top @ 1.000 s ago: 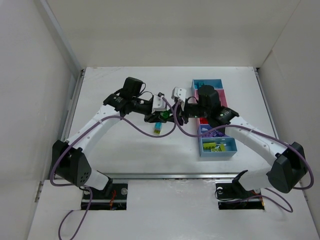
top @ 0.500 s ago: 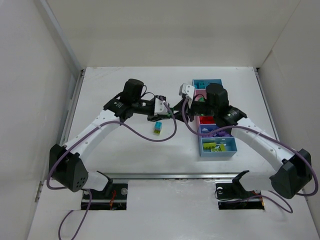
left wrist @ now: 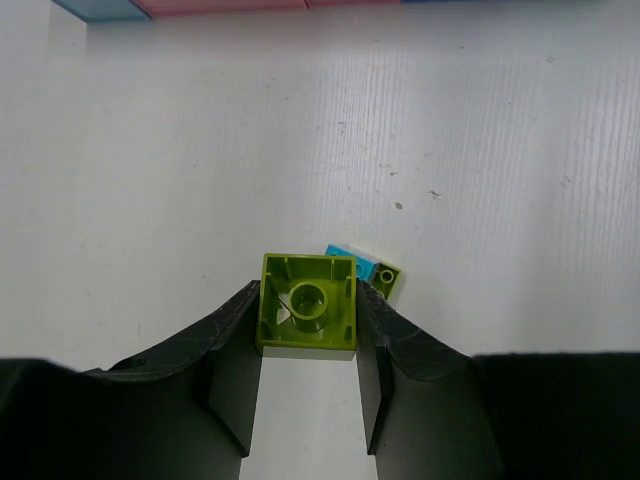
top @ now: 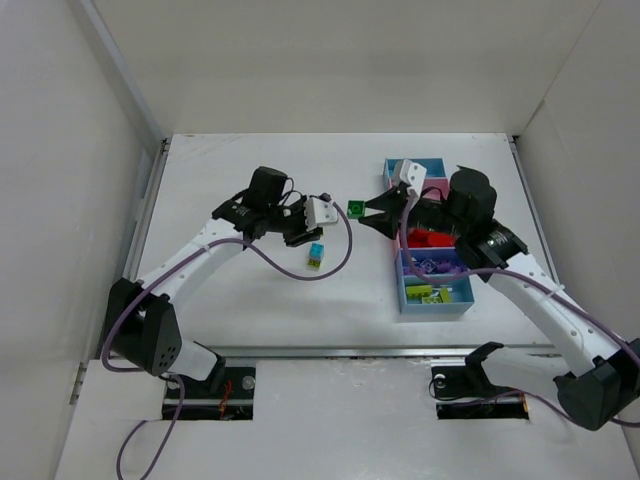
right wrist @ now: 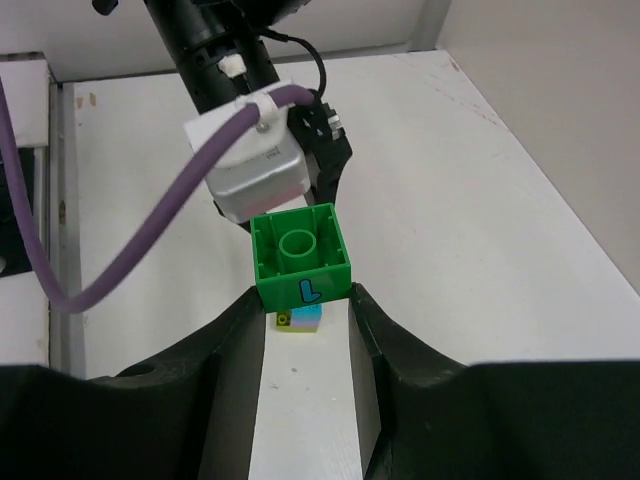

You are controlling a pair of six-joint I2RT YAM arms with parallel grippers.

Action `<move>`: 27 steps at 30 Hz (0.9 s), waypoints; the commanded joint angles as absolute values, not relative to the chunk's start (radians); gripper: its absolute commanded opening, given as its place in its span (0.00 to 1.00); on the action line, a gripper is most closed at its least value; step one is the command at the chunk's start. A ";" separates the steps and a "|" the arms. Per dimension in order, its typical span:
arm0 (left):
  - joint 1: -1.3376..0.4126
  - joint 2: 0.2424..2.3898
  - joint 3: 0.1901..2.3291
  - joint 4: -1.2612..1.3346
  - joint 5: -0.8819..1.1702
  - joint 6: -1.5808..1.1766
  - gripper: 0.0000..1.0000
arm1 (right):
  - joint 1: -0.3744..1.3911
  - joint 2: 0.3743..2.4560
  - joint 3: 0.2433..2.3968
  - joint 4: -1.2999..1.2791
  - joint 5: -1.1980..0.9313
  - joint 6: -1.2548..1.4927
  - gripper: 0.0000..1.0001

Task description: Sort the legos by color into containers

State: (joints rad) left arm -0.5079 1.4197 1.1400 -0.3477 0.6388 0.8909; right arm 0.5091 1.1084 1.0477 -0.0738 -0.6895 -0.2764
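White bench (top: 230,300), mostly bare. Strip of bins (top: 436,306) lies on its right half, running front to back. Near centre, well apart from the strip: teal brick (top: 316,250) touching yellow-green brick (top: 314,264).

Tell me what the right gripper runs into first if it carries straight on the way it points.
The right gripper, shut on a green brick, points toward the left arm's white wrist camera; the brick would likely touch that first, if their heights match, which is unclear.
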 commanded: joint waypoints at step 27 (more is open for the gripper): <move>-0.520 1.465 1.230 -0.249 0.601 0.657 0.00 | 0.175 1.651 1.325 -0.271 -0.014 0.202 0.62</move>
